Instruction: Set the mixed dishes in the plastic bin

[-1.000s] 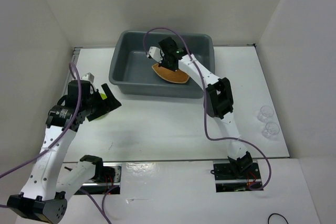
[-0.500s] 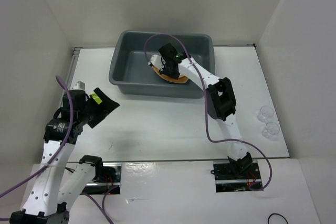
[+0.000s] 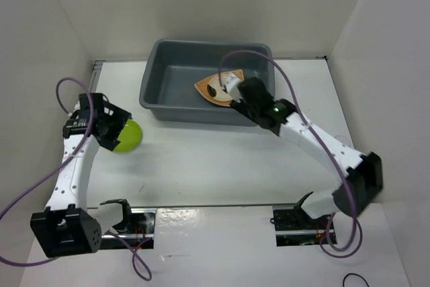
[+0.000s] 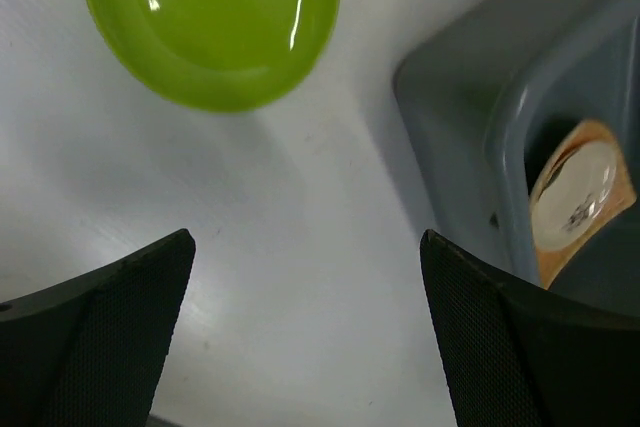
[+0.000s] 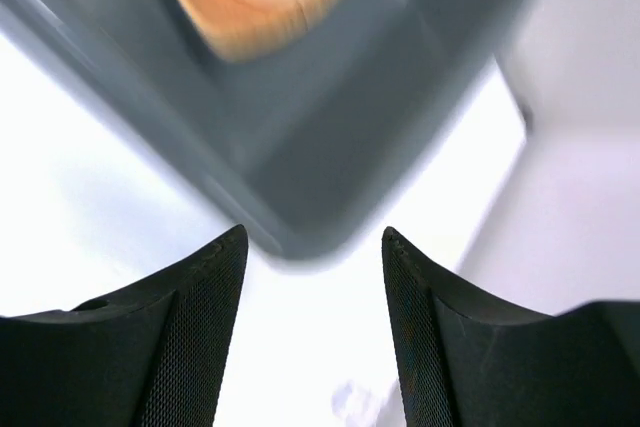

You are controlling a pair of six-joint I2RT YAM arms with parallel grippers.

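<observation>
- Up top in the middle of the overhead view sits the grey bin [image 3: 168,85], easily the biggest thing around.
- Inside it, toward the right, lies the tan woven plate [image 3: 205,89] with the small cream dish [image 4: 574,190] on it.
- Over at the left edge, the green plate [image 3: 127,136] rests on the table [image 3: 201,159].
- Left gripper [image 4: 305,332]: jaws spread wide, holding nothing, near the green plate.
- Right gripper [image 5: 312,322]: jaws parted, empty, at the bin's near rim.
</observation>
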